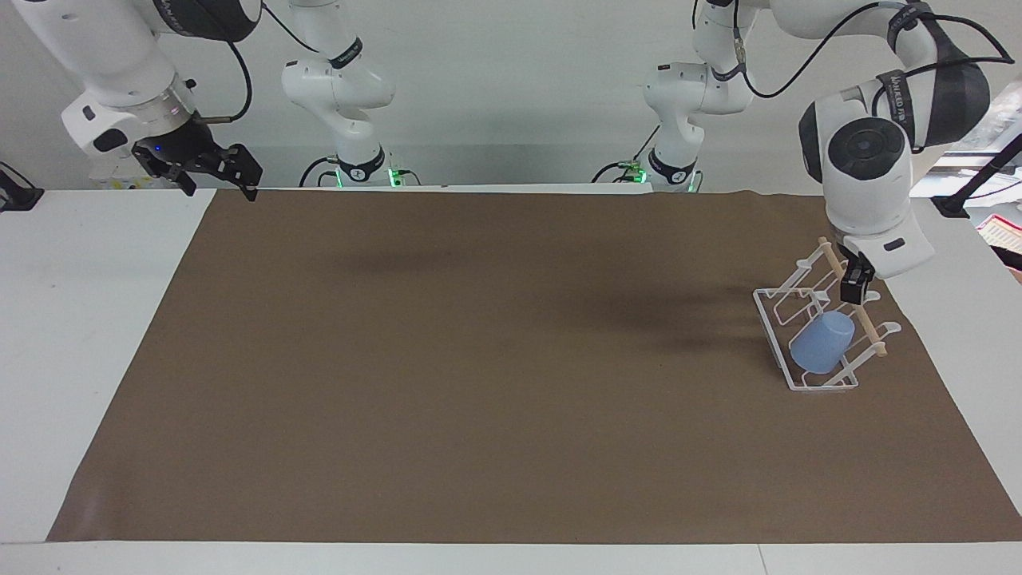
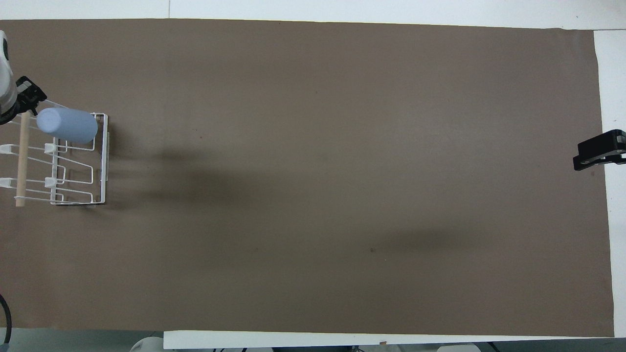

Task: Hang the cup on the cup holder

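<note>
The light-blue cup hangs tilted, mouth down, on a prong of the white wire cup holder at the left arm's end of the brown mat. In the overhead view the cup sits on the prong of the cup holder farthest from the robots. My left gripper is raised just above the holder's wooden dowel, apart from the cup; it also shows in the overhead view. My right gripper waits, open and empty, raised over the middle of the mat's edge at the right arm's end.
The brown mat covers most of the white table. A black stand is at the table's edge at the left arm's end, and a red-and-white item lies beyond the table.
</note>
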Controlling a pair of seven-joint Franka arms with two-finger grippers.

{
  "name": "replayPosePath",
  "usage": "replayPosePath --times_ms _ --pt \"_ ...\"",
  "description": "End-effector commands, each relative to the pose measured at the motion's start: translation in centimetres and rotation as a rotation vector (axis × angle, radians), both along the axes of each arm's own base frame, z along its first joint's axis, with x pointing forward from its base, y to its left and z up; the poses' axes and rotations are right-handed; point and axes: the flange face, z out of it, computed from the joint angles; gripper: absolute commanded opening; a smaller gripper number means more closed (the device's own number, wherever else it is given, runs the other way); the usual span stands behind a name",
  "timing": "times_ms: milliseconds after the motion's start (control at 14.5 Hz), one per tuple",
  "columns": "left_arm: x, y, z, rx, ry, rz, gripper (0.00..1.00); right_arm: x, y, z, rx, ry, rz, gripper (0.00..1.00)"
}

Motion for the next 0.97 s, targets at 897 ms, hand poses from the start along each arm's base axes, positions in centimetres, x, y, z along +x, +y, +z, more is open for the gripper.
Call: replayPosePath --times_ms 897 --pt "-4.0 0.0 9.6 -0.565 0.21 -0.767 1.0 -0.6 -0.1 0.1 0.023 0.001 0.012 0.99"
